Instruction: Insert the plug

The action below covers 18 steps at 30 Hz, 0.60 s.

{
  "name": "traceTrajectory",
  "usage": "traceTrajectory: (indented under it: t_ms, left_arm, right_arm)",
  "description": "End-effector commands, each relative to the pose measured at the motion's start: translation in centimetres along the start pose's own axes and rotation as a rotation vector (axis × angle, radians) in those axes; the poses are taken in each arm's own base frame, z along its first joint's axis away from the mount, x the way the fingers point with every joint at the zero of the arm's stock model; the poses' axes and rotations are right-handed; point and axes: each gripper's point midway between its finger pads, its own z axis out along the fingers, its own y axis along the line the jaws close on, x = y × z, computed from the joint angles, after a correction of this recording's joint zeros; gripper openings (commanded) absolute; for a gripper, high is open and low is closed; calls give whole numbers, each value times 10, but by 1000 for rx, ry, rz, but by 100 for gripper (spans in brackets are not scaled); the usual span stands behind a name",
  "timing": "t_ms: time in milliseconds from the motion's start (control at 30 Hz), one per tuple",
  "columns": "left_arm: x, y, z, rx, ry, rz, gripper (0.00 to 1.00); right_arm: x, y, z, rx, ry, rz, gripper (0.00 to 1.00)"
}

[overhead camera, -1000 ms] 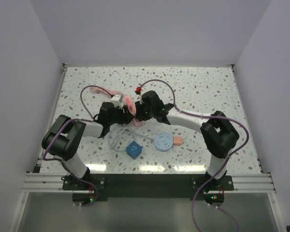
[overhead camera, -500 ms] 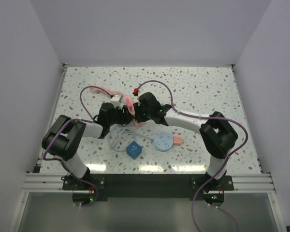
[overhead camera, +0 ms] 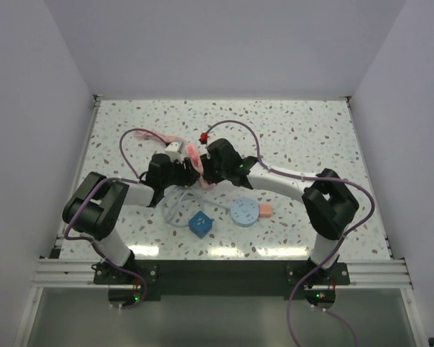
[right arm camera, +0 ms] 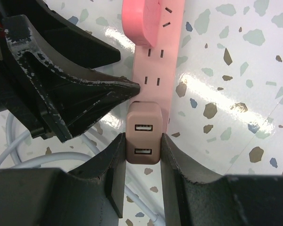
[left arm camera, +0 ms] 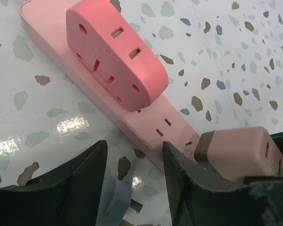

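A pink power strip (right arm camera: 155, 70) lies flat on the speckled table, with a rounded pink adapter (left arm camera: 113, 52) plugged into it. My right gripper (right arm camera: 143, 136) is shut on the plug (right arm camera: 144, 134), a brownish-pink charger block with two USB ports. The plug (left arm camera: 236, 153) sits over the near end of the strip (left arm camera: 177, 117), just past its last slots. My left gripper (left arm camera: 134, 146) is open at the strip. Its right finger (right arm camera: 127, 87) touches the strip's edge beside the plug. From above, both grippers meet at the strip (overhead camera: 194, 157).
A white cable (overhead camera: 173, 206) loops on the table near the left gripper. A blue cube (overhead camera: 200, 223), a light blue disc (overhead camera: 244, 212) and a small orange block (overhead camera: 265, 210) lie in front. A small red piece (overhead camera: 205, 135) sits on my right gripper's cable.
My right gripper has shifted slightly left toward the strip with the plug, then stayed nearly still. The left gripper has hardly moved.
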Motion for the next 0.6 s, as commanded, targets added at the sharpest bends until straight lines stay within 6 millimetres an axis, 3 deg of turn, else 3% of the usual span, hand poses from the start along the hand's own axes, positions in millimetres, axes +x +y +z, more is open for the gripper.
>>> traceTrajectory:
  t_ms: [0, 567]
  left_arm:
    - [3, 3, -3, -6, 1, 22, 55]
    - [2, 1, -5, -1, -4, 25, 54]
  right_arm:
    - [-22, 4, -16, -2, -57, -7, 0]
    - [-13, 6, 2, -6, -30, -5, 0]
